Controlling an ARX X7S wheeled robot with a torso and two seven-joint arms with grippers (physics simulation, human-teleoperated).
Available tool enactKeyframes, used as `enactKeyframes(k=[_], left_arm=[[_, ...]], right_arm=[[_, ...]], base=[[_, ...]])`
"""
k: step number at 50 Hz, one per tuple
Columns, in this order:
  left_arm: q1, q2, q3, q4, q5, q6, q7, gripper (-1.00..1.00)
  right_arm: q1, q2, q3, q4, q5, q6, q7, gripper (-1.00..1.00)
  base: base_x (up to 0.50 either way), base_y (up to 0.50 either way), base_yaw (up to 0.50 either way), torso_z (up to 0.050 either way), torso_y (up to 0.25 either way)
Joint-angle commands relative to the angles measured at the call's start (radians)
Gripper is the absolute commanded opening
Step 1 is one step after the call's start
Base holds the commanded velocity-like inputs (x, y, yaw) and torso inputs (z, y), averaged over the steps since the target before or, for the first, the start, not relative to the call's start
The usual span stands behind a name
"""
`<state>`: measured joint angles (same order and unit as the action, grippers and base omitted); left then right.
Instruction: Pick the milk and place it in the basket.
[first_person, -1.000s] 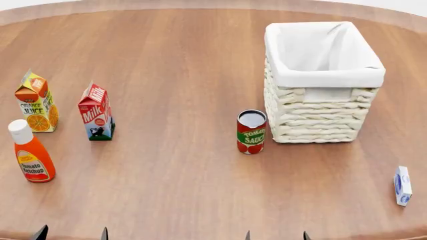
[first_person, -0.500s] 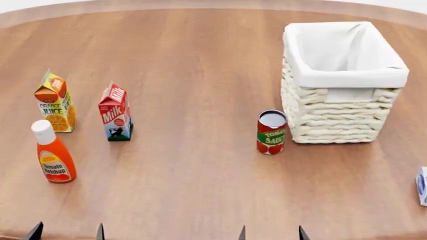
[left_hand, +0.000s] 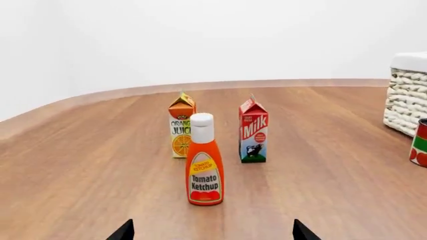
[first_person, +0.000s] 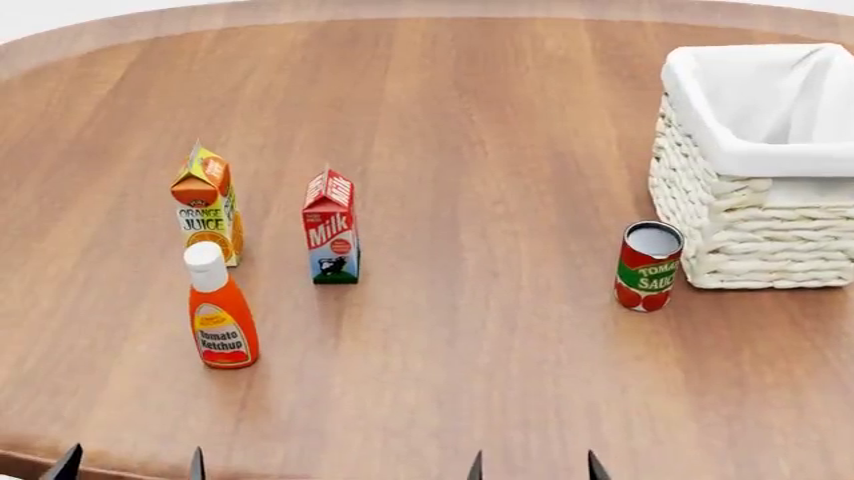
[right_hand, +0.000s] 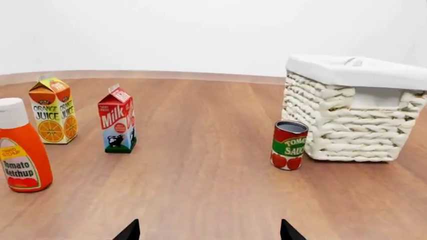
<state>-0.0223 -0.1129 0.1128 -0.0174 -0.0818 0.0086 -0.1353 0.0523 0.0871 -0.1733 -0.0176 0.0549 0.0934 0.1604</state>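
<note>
The milk (first_person: 331, 228) stands upright on the wooden table, a red-topped carton with a pale blue base; it also shows as the milk (left_hand: 253, 131) and the milk (right_hand: 117, 120). The basket (first_person: 761, 230), cream wicker with white lining, sits at the far right, seen too as the basket (right_hand: 353, 125) and the basket (left_hand: 407, 105). My left gripper (first_person: 130, 468) and right gripper (first_person: 534, 470) hang at the near table edge, both open and empty, well short of the milk. Only their black fingertips show in the left gripper (left_hand: 210, 232) and right gripper (right_hand: 209, 231) wrist views.
An orange juice carton (first_person: 207, 205) stands just left of the milk. A tomato ketchup bottle (first_person: 219, 310) is in front of it, nearer me. A tomato sauce can (first_person: 649, 266) stands by the basket's near left corner. The round table's edge (first_person: 27, 462) curves close by.
The head view has swung left: every object has shifted to the right in frame, the basket now cut by the right border and the small white-and-blue box gone from view.
</note>
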Motion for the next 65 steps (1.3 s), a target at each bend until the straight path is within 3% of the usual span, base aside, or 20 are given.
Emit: enactKeyframes(k=[1, 8, 9, 13, 17, 23, 34, 65], left_arm=[[-0.012, -0.013, 0.017, 0.067, -0.013, -0.083, -0.014, 1.0], [-0.117, -0.039, -0.002, 0.364, -0.122, -0.468, -0.019, 1.0], [-0.175, -0.042, -0.02, 0.436, -0.171, -0.591, -0.023, 1.0], [-0.289, -0.044, -0.051, 0.522, -0.235, -0.745, -0.04, 1.0], [-0.482, -0.035, -0.109, 0.595, -0.332, -0.976, -0.074, 1.0], [-0.577, -0.038, -0.128, 0.609, -0.359, -1.049, -0.092, 1.0], [-0.579, -0.046, -0.122, 0.592, -0.355, -1.023, -0.097, 1.0], [-0.598, -0.066, -0.11, 0.584, -0.369, -1.007, -0.111, 1.0]], right_arm=[[0.013, 0.016, 0.004, -0.041, 0.06, 0.067, -0.005, 1.0], [0.096, 0.059, 0.044, -0.32, 0.178, 0.415, -0.001, 1.0], [0.14, 0.073, 0.062, -0.416, 0.218, 0.53, 0.007, 1.0], [0.251, 0.099, 0.069, -0.557, 0.241, 0.733, 0.049, 1.0], [0.467, 0.113, 0.106, -0.649, 0.315, 1.005, 0.064, 1.0], [0.568, 0.113, 0.132, -0.682, 0.355, 1.121, 0.069, 1.0], [0.582, 0.111, 0.143, -0.684, 0.379, 1.142, 0.064, 1.0], [0.598, 0.118, 0.129, -0.659, 0.401, 1.134, 0.069, 1.0]], base=[[0.0, 0.0, 0.0, 0.0, 0.0], [0.0, 0.0, 0.0, 0.0, 0.0], [0.0, 0.0, 0.0, 0.0, 0.0], [0.0, 0.0, 0.0, 0.0, 0.0], [0.0, 0.0, 0.0, 0.0, 0.0], [0.0, 0.0, 0.0, 0.0, 0.0], [0.01, 0.0, 0.0, 0.0, 0.0], [0.5, 0.0, 0.0, 0.0, 0.0]])
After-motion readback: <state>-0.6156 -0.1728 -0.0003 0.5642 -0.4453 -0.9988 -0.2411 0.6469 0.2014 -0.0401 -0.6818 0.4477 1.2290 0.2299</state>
